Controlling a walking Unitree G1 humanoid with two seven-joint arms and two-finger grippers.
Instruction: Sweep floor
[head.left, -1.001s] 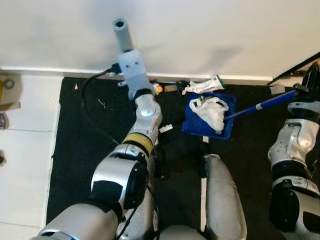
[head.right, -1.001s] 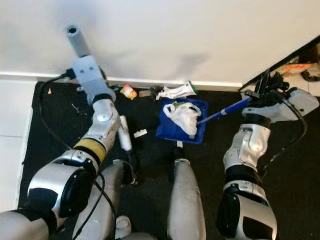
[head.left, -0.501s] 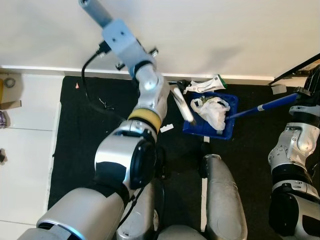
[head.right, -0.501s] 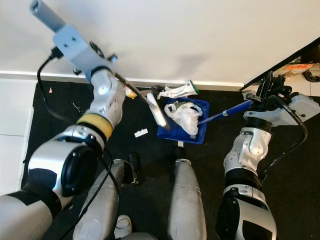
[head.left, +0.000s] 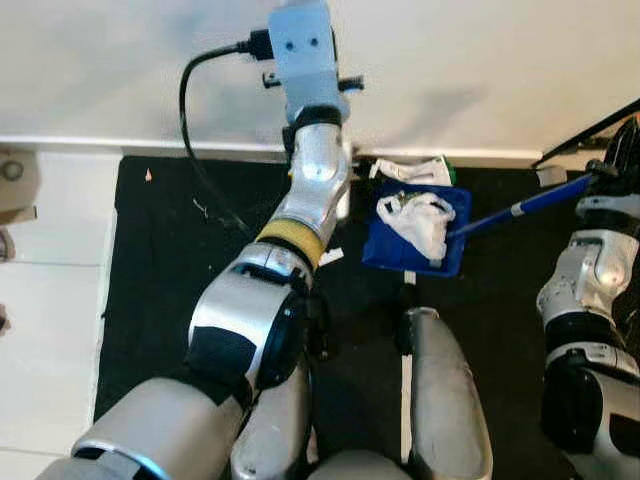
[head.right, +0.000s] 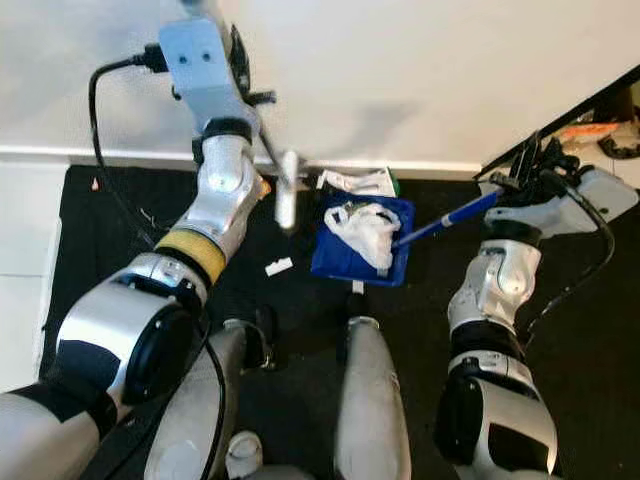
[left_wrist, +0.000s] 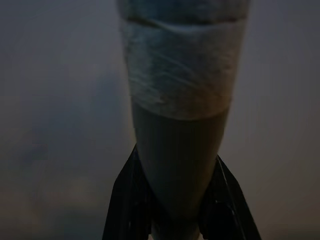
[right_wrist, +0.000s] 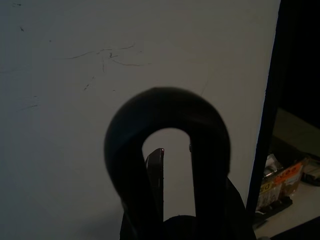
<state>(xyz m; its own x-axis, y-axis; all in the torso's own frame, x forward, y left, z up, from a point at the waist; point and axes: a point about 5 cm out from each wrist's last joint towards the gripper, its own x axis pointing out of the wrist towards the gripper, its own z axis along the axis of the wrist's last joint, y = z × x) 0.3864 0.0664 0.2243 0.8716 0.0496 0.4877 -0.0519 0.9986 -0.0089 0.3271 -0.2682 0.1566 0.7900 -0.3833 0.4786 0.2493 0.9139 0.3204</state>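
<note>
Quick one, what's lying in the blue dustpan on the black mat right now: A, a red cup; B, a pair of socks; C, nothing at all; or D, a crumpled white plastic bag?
D: a crumpled white plastic bag lies in the blue dustpan, whose long handle the right pincer grips.

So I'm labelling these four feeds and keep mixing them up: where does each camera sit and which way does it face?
Left eye: head, looking down at the black mat, blue dustpan and both arms.
Right eye: same head, same scene; broom handle, right gripper on the dustpan's pole.
Left wrist: along the left gripper, shut on the broom handle.
Right wrist: along its black fingers, through the pole's loop at the wall.
Both eyes share the dustpan.
</note>
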